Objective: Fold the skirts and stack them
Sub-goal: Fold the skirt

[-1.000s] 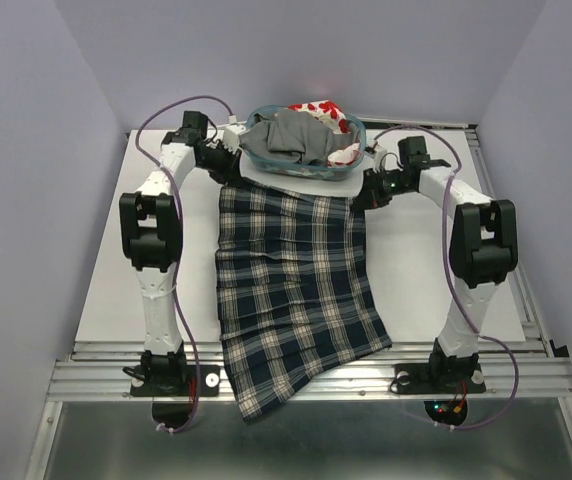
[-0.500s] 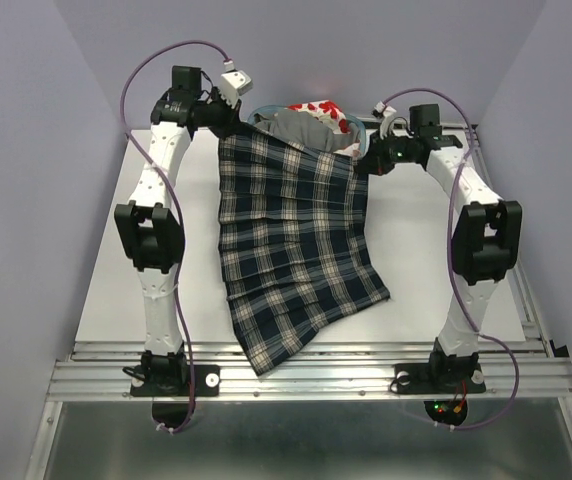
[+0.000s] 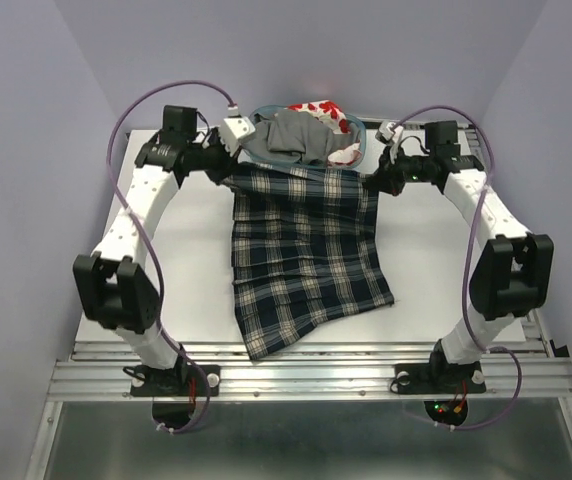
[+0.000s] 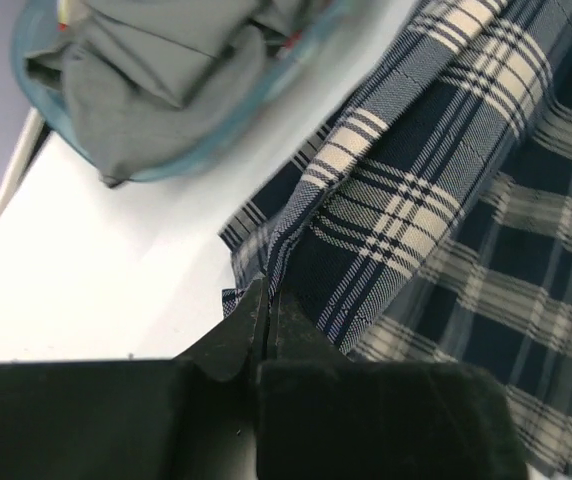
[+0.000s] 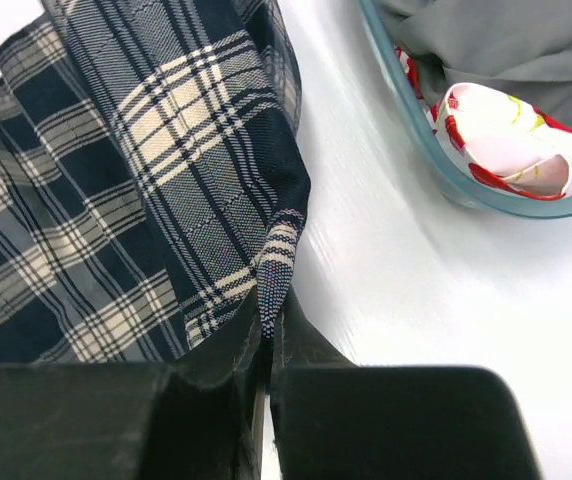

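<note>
The plaid skirt (image 3: 306,250) hangs stretched between my two grippers, its lower part lying on the white table and its hem at the front edge. My left gripper (image 3: 228,172) is shut on the skirt's top left corner (image 4: 266,285). My right gripper (image 3: 377,180) is shut on the top right corner (image 5: 274,290). The grey skirt (image 3: 291,135) and the white skirt with red print (image 3: 321,110) lie bunched in the teal basket (image 3: 360,128) just behind the held edge; the wrist views show the same pair, grey skirt (image 4: 156,70) and printed skirt (image 5: 506,150).
The basket stands at the back centre of the table (image 3: 186,270). Purple walls close in left, right and behind. A metal rail (image 3: 306,375) runs along the front edge with both arm bases on it.
Both grippers lifted the plaid skirt's top edge up, then lowered and drew it forward, away from the basket. The hem slid from over the front rail onto the table.
</note>
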Robot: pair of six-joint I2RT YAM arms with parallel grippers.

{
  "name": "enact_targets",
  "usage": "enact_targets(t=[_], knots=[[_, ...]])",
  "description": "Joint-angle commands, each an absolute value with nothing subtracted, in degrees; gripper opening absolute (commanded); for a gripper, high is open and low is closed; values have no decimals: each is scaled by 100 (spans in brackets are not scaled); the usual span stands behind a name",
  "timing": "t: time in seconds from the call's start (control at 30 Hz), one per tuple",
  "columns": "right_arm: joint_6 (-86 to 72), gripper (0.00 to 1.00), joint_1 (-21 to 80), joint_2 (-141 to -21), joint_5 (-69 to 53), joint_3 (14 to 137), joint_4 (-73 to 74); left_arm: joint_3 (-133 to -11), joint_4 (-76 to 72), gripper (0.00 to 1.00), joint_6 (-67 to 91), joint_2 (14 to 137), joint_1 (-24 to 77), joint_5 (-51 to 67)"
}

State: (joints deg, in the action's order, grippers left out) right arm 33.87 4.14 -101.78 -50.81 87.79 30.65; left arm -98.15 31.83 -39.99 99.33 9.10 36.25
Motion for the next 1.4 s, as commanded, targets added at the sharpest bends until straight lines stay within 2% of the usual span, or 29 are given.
enact_targets(t=[0.0,0.23,0.43,0.57,0.63,0.67,0.77,0.8,0.83,0.87,0.9,0.93,0.97,1.0,1.07,1.13,1.27,1.37], knots=[[4631,1,255,-9248,-5001,8017,2874,-8713,3076,0,-4710,8492,1151,3358],[5493,1,255,-8062,-5036,6918,2874,-7034,3515,0,-4975,6901,2055,2936],[6019,1,255,-7042,-5168,6250,3119,-6838,3875,0,-4588,6153,2382,2874],[7370,7,255,-6251,-5483,5593,3971,-6672,4516,0,-4781,5907,2513,3146],[7907,14,255,-5662,-5546,4900,4235,-6374,4570,0,-4799,5828,2741,3164],[8658,22,255,-5460,-5607,4643,4367,-6268,4544,0,-4764,5740,2847,3138],[10084,25,255,-4599,-5642,3870,5051,-5819,4448,0,-4764,5608,3373,3120],[10943,43,255,-4379,-5660,3415,5289,-5705,4447,0,-4842,5494,3523,3146],[11099,57,255,-3907,-5678,3219,5578,-5495,4439,6,-4895,5424,3829,3138],[11074,60,255,-3667,-5739,3086,5572,-5406,4447,16,-4948,5336,3980,3112],[10709,60,255,-3448,-5922,2911,5233,-5257,4526,35,-5192,5117,4251,3077],[10488,61,255,-3280,-5993,2866,4977,-5178,4535,39,-5307,4985,4367,3015],[9868,68,255,-3104,-6046,2848,4661,-5107,4535,44,-5413,4714,4473,2841],[9574,82,255,-3085,-6029,2874,4328,-5046,4553,53,-5614,4572,4561,2752],[9055,98,255,-3172,-5890,2979,3378,-4931,4579,76,-5730,4352,4736,2576],[8571,100,255,-3514,-5486,3233,2779,-4931,4588,82,-5827,4184,4781,2426],[6801,99,255,-4654,-5045,4066,2295,-4966,4091,84,-5513,4218,4790,1901],[5672,89,255,-5228,-5036,4612,1926,-5088,3246,78,-4783,4490,4790,1609]])
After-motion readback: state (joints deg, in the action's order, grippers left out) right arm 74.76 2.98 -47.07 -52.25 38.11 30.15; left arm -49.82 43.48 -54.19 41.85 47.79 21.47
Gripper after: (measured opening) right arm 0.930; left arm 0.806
